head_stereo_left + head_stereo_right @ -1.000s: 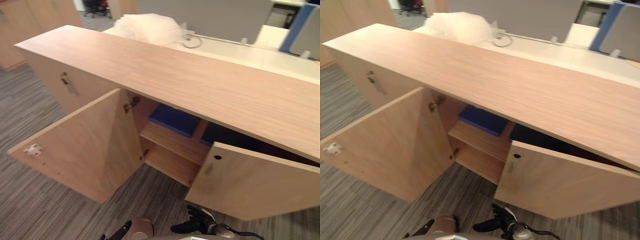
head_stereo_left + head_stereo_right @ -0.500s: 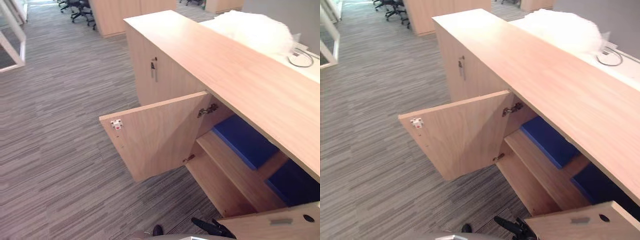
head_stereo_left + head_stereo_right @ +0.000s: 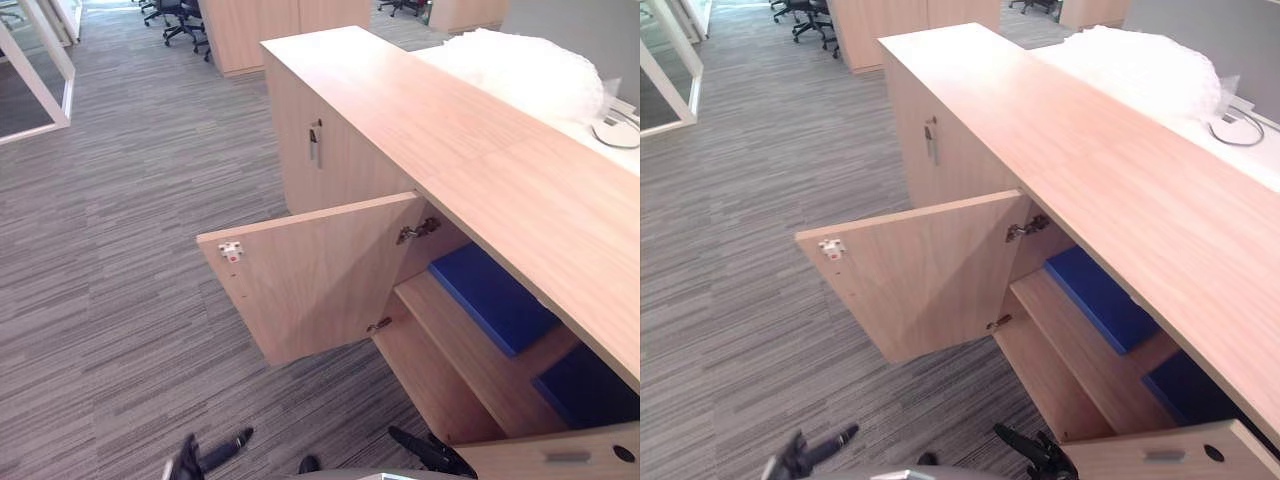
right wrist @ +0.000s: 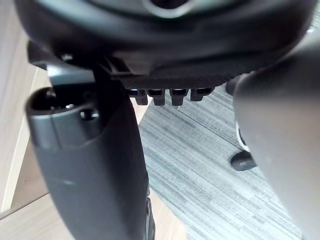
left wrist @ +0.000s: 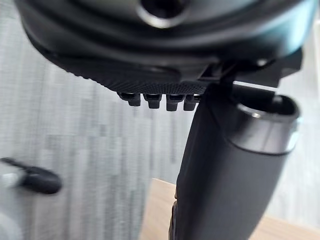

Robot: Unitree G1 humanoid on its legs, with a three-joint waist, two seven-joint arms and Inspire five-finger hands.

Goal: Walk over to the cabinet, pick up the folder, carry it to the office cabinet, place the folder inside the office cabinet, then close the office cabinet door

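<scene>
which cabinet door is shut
The far door, the one with the metal handle, sits flush with the cabinet front. The middle door is swung wide open, and the near door stands ajar.

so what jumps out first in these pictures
The long wooden cabinet, one door swung wide open over the grey carpet. Inside, a blue folder lies flat on the shelf, with a second blue thing beside it. Behind the cabinet, a white crumpled heap sits on a pale desk.
</scene>
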